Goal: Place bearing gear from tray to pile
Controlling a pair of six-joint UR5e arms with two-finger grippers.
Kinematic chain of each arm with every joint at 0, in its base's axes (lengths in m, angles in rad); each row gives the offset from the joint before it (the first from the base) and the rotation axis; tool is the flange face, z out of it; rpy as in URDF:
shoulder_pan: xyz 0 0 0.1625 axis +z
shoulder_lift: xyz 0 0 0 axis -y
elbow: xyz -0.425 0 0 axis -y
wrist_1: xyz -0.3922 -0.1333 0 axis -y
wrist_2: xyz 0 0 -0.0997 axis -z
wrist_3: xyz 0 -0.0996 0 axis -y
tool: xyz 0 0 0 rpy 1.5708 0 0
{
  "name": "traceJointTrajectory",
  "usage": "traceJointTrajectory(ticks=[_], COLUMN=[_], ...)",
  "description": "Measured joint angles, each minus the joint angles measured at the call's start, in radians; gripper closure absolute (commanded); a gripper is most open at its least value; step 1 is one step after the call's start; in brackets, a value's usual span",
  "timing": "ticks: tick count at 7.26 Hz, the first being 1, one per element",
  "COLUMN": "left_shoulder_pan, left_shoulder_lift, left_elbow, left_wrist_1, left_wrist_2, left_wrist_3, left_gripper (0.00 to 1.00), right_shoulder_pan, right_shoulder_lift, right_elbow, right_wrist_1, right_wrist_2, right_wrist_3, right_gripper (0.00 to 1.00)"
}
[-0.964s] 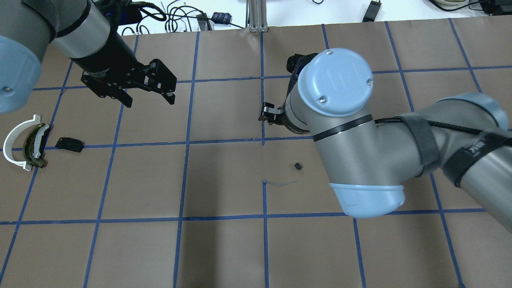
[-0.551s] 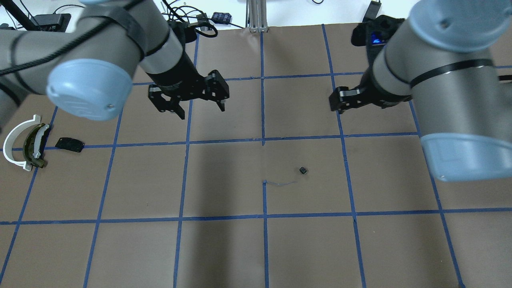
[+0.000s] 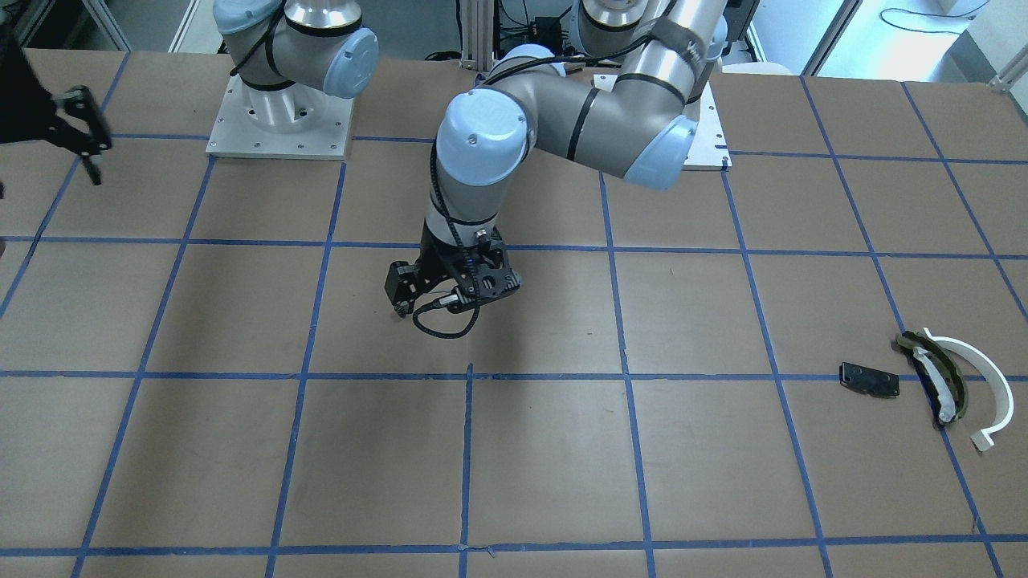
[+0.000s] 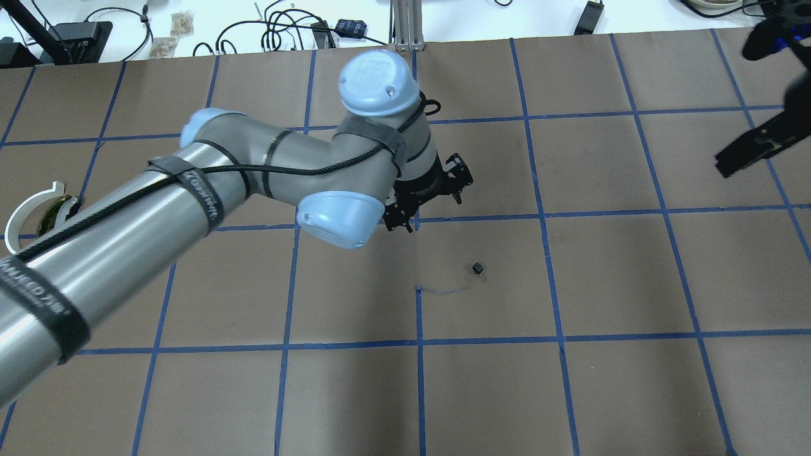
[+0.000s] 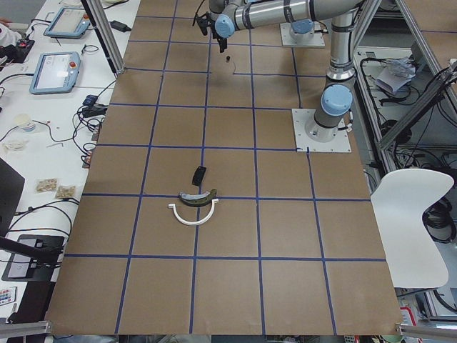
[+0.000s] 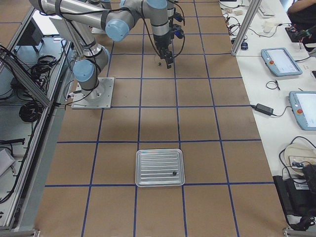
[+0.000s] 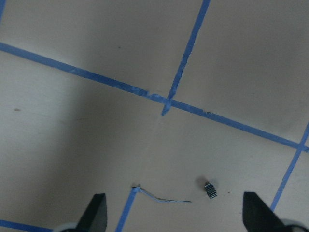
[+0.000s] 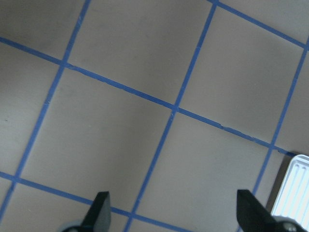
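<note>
Over brown gridded table [image 4: 355,392], poised near bearing gear [image 4: 479,268], left gripper [image 4: 434,213] wide open, empty; yet to grasp, carry left to pile [image 4: 38,221].

- You see the left arm [image 4: 209,183] as silver-grey tubes with pale blue joint caps, black straps (one with white lettering) and a black braided cable.
- Your left pincer [image 4: 434,214] is matt black, with a looped black cable at its wrist.
- The right pincer [image 8: 175,211] is black too.
- The right arm's base plate [image 3: 277,140] is pale metal, dotted with small screws.
</note>
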Motion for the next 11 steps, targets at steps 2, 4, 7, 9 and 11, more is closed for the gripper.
traceJointTrajectory(ticks=[2, 4, 7, 9, 11], left_shoulder_pan=[-0.043, -0.069, -0.092, -0.102, -0.104], left_shoulder_lift=[-0.111, -0.163, -0.196, -0.2, -0.195], left_elbow=[0.005, 0.004, -0.003, -0.003, 0.003], left_wrist_1=[0.121, 0.145, 0.141, 0.135, 0.138], left_wrist_2=[0.009, 0.012, 0.006, 0.002, -0.008], left_wrist_3=[-0.157, -0.216, -0.234, -0.243, -0.248], left_gripper=[0.05, 0.1, 0.35, 1.0, 1.0], right_shoulder_pan=[-0.308, -0.441, -0.474, -0.475, -0.475], right_shoulder_lift=[0.164, 0.442, 0.791, 0.878, 0.897], right_elbow=[-0.01, -0.109, -0.385, -0.434, -0.442], right_wrist_1=[-0.084, -0.333, -0.377, -0.286, -0.22], right_wrist_2=[0.051, 0.072, 0.046, -0.041, -0.085], right_wrist_3=[-0.356, -0.535, -0.423, -0.249, -0.192], right_gripper=[0.0, 0.0, 0.12, 0.13, 0.12])
